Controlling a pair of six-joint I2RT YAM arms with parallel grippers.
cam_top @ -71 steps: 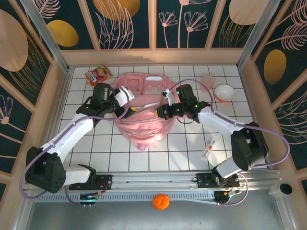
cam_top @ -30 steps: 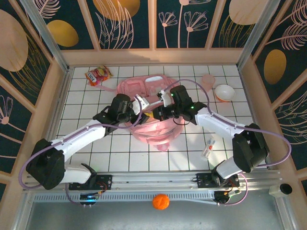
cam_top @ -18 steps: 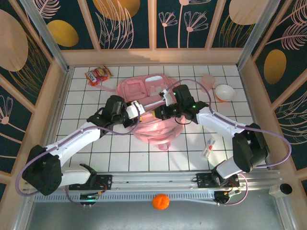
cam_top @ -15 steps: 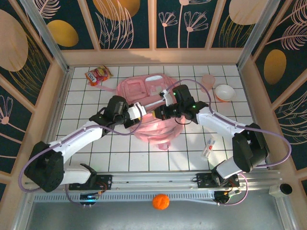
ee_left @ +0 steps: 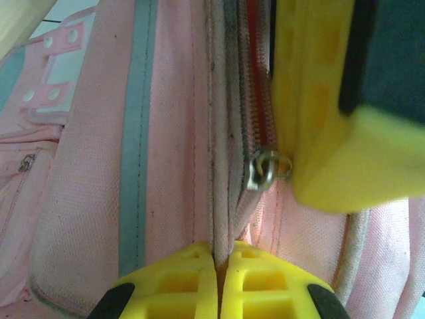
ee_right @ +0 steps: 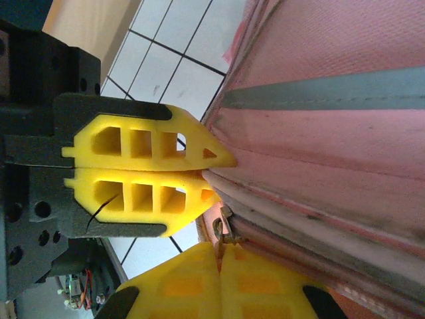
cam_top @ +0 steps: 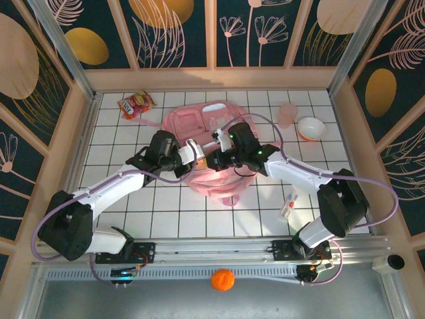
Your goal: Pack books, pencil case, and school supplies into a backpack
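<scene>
White tiles are covering the table (cam_top: 133, 199), and dark wall panels (cam_top: 172, 33) painted with pale leaves and gold ovals are standing around it. At the middle of it the left pincer (ee_left: 218, 266) is pinching shut on a raised fold of the backpack (cam_top: 199, 123). In the left wrist view its yellow fingers are pressing together on the pink seam running beside the zipper track. The right pincer (ee_right: 220, 269) is meeting it nearly tip to tip from the other side, its fingers also pressing together with no gap showing. The metal zipper pull (ee_left: 265, 169) is sitting right at those fingertips, touching the yellow finger. I cannot tell whether the right pincer is actually gripping the pull or only resting against it. From above, both arms are reaching inward over the near half of the backpack, the left from the left side and the right from the right. The backpack is lying flat across the centre of the table, its pocketed front toward the far wall and its near end pointing at the arm bases. A red-orange snack bag (cam_top: 135, 104) is lying by the far left corner, close to the backpack. A pink cup (cam_top: 287, 114) and a white bowl (cam_top: 311, 127) are sitting just beside each other toward the far right. A white oblong item (cam_top: 289, 205) with red marks is lying on the tiles near the right arm, apart from the backpack. An orange ball (cam_top: 222, 280) is resting on the grey ledge in front of the arm bases.
</scene>
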